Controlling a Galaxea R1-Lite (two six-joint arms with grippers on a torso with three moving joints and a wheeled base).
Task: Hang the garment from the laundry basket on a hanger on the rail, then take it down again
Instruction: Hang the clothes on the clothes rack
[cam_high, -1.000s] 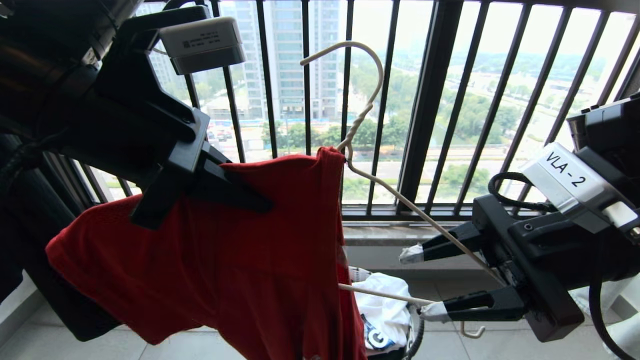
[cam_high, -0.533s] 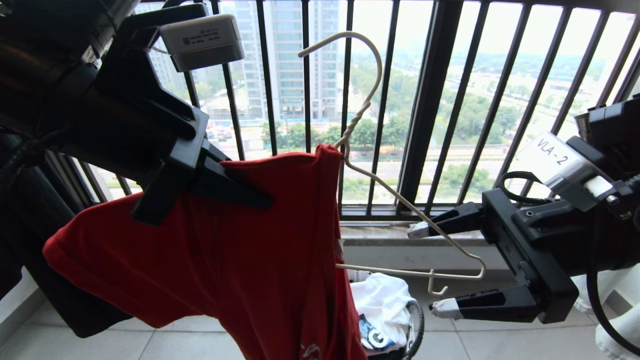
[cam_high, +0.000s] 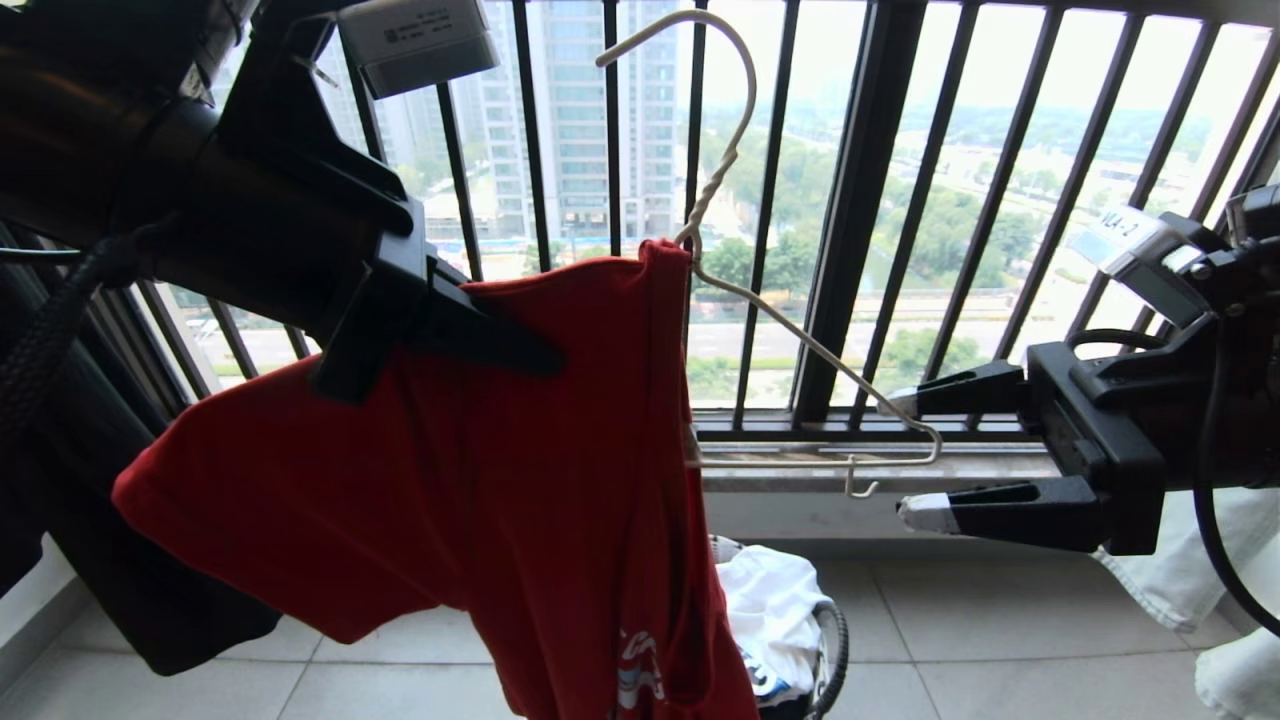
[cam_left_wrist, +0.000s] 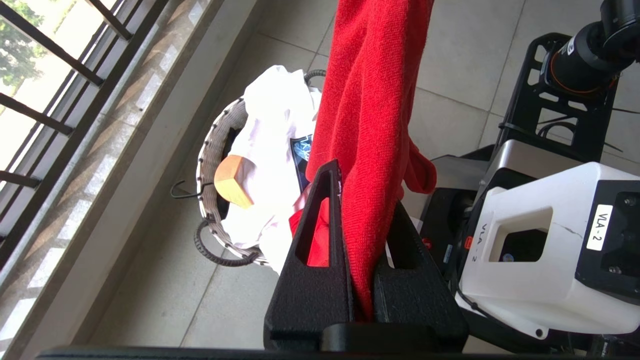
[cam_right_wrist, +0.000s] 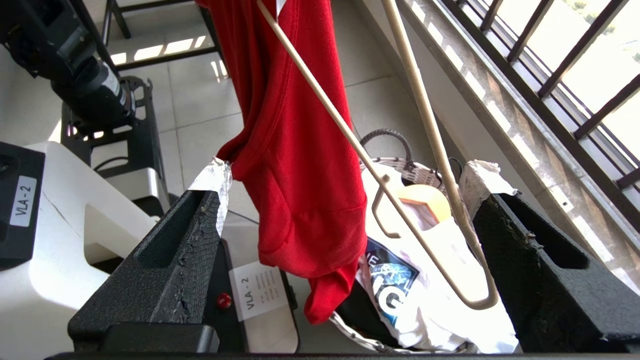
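Right now I see the red T-shirt (cam_high: 470, 470) held up in front of the window bars (cam_high: 860, 200), draped over one side of the thin white wire hanger (cam_high: 790, 360). Its long axis runs downward: the neck is up at the hanger's twisted stem, the body falls toward the floor tiles (cam_high: 1000, 640), and one sleeve flares out to my left. On the hanger, the hook points up and curls toward the left, while the bare arm slopes down to the right and ends in a rounded bend with a small hooked notch. My left gripper (cam_left_wrist: 357, 250) is clamped shut on the T-shirt's shoulder, the knit cloth pinched between its two black, grainy wedge-shaped fingers. My right gripper (cam_high: 915, 455) stands wide apart, with the hanger's bare end in the gap between its fingers and, as far as I can see, touching neither; those fingers are black and rough, with worn white tape on the tips. Below, the round woven laundry basket (cam_left_wrist: 207, 165) sits on the tiles by the sill, holding a white printed shirt (cam_left_wrist: 270, 130) and the blunt end of a light wooden piece (cam_left_wrist: 233, 181).
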